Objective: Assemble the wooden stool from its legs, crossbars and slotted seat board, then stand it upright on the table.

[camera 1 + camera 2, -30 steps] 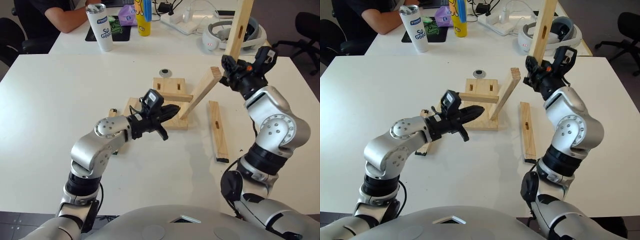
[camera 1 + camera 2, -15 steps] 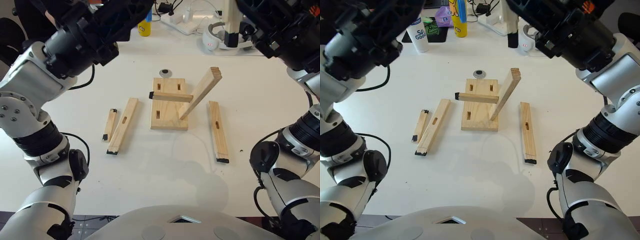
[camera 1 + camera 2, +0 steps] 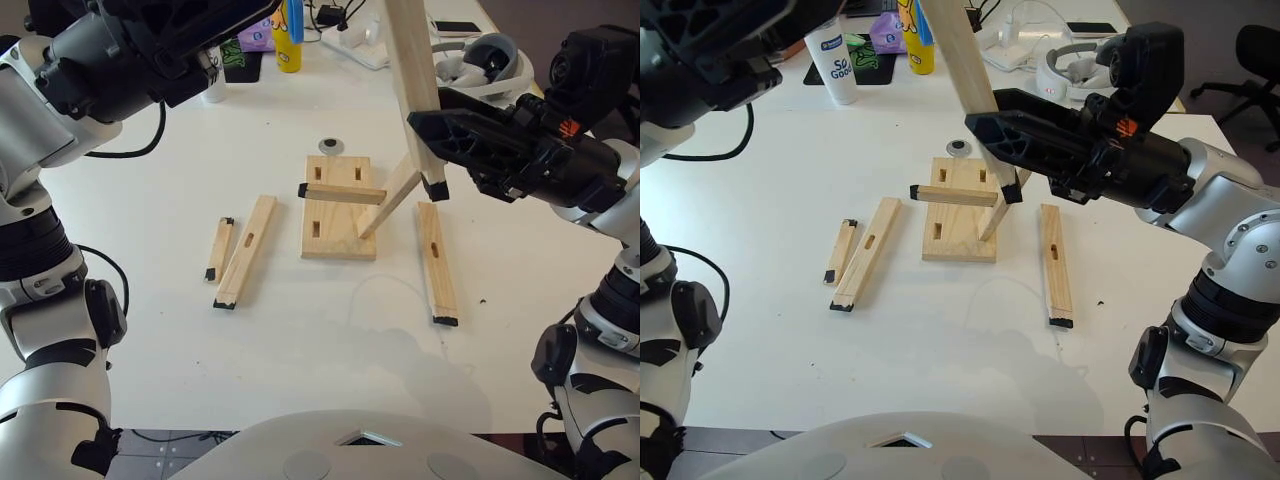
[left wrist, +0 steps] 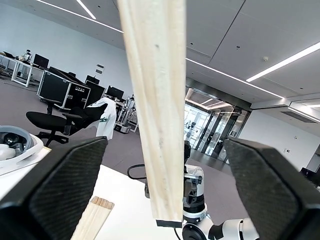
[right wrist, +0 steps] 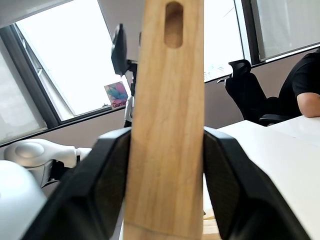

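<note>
right hand gripped leg above seat board, left hand gaped wide, held nothing

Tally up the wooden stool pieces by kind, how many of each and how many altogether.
Legs: 4
Crossbars: 2
Seat board: 1
Total: 7

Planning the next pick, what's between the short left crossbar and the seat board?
A longer slotted leg lies flat between crossbar and seat board, per both eye views.
</note>
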